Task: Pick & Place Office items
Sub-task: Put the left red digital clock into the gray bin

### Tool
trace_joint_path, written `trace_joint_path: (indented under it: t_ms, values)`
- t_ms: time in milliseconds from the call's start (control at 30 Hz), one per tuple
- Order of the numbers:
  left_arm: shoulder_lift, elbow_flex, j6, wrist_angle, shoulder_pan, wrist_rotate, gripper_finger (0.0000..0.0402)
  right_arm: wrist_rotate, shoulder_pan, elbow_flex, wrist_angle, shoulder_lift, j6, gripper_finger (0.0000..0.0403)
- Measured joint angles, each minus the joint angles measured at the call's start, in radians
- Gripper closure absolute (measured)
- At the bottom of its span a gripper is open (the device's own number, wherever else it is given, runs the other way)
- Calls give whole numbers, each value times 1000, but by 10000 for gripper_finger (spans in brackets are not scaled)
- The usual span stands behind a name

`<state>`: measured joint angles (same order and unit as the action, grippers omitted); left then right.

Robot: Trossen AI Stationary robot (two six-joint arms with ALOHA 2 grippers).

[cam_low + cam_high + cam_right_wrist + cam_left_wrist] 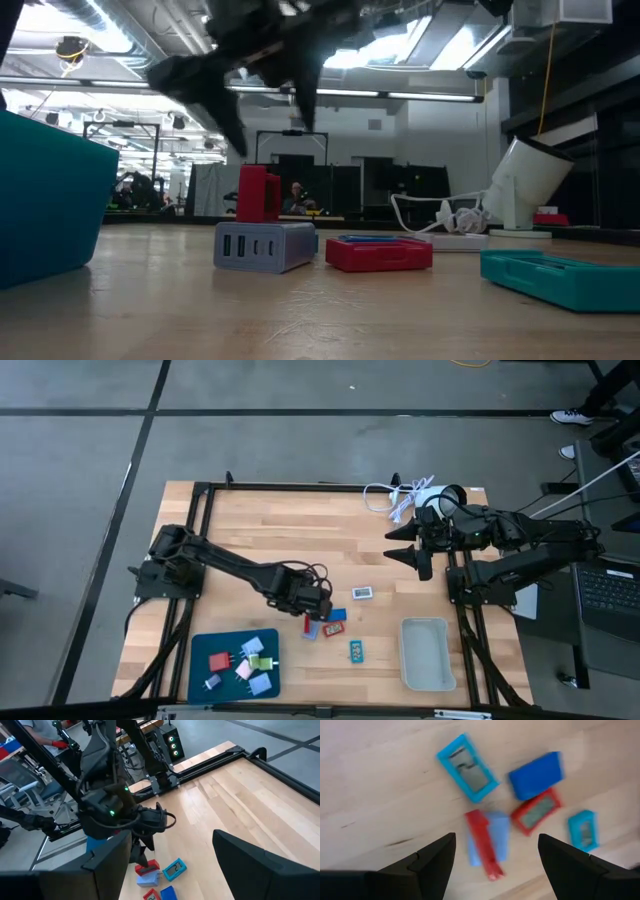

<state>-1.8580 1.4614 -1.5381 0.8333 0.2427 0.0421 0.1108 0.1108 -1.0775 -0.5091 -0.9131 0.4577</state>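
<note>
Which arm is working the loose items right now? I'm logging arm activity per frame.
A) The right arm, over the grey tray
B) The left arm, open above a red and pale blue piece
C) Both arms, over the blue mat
B: the left gripper hangs open over the red piece and the pale blue piece, while the right gripper waits, open, near the white lamp.

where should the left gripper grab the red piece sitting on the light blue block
Grip the red piece across its narrow width, coming straight down from above. It is a long thin bar resting on the light blue block, so its long sides are exposed. The left gripper hangs open above it, fingers on either side; closing there looks likely to work.
</note>
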Motion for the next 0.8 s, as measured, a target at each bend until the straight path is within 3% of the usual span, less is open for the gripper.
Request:
trace_joint_path:
  t_ms: [200, 433, 600, 700, 800]
  values:
    - [-18, 5, 6, -1, -13, -22, 123, 0, 0, 0, 0, 0, -2, 119]
    - [-121, 4, 4, -27, -7, -130, 123, 0, 0, 0, 0, 0, -5, 119]
    - [-146, 11, -1, -38, -1, -131, 124, 0, 0, 0, -1, 0, -5, 119]
    - [-147, 12, 6, -56, -1, -130, 142, 0, 0, 0, -1, 0, -5, 119]
    - [-147, 12, 15, -56, -1, -127, 187, 0, 0, 0, -1, 0, -6, 119]
